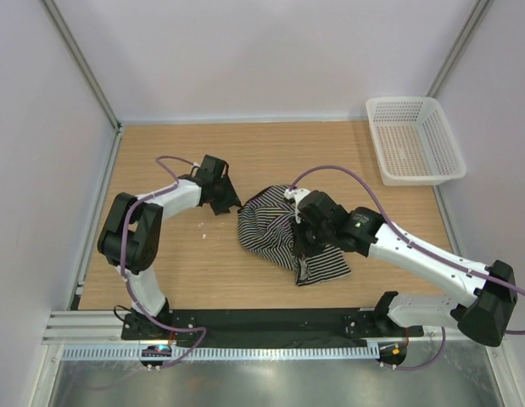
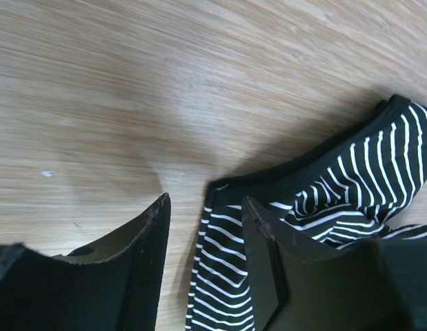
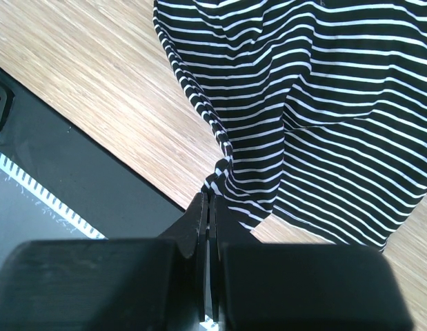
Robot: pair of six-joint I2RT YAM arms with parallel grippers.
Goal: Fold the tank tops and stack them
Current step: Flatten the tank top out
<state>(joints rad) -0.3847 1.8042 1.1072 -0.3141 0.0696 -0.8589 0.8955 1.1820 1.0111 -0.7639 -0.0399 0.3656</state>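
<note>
Our right fingers are pressed together with no gap. A hem corner of the soft, sleeveless black-and-white striped tank top runs down into their tips. We judge they are pinching it, though the contact point itself is hidden. Our left fingers stand wide apart, low over the pale wooden surface, with a black-trimmed edge of the tank top lying between them but not gripped.

The tank top sits in a crumpled heap near the middle of the surface, a little to the right, between the two arms. The white plastic mesh basket stands well apart in the far right corner.

The fabric looks light and limp. It should drape, bunch and slide on the smooth wood, so a single pinch would only drag it. We would hold it at the trimmed edges and hem corners, one in each set of fingers, then pull it flat before any fold.
</note>
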